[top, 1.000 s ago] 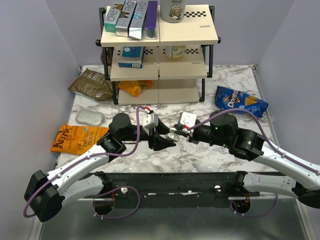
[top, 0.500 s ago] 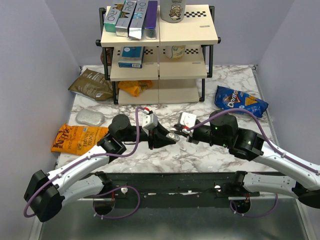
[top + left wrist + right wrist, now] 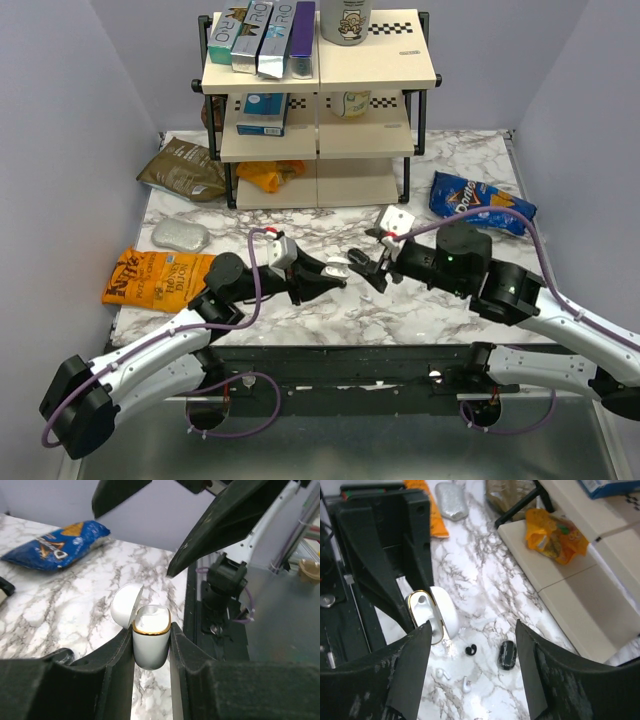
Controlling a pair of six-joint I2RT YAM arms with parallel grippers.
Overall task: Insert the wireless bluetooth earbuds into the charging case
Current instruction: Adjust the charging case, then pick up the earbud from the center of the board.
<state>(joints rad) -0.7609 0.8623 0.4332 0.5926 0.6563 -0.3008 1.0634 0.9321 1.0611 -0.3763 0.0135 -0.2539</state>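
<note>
While my left gripper clamps the white, gold-rimmed charging case, lid flipped open, my right gripper gapes wide just beside it. One tiny black earbud lies on the marble table below.

case 1 | black earbud 1 | black pod 1 | snack bags 4 | foil pouch 1 | shelf 1

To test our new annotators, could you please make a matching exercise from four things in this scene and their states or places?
1 charging case
2 right gripper
3 blue Doritos bag
4 orange chip bag

A jaws apart, holding nothing
B lying at the left
C clamped in the left gripper
D lying at the right

Pairs: 1-C, 2-A, 3-D, 4-B
</note>
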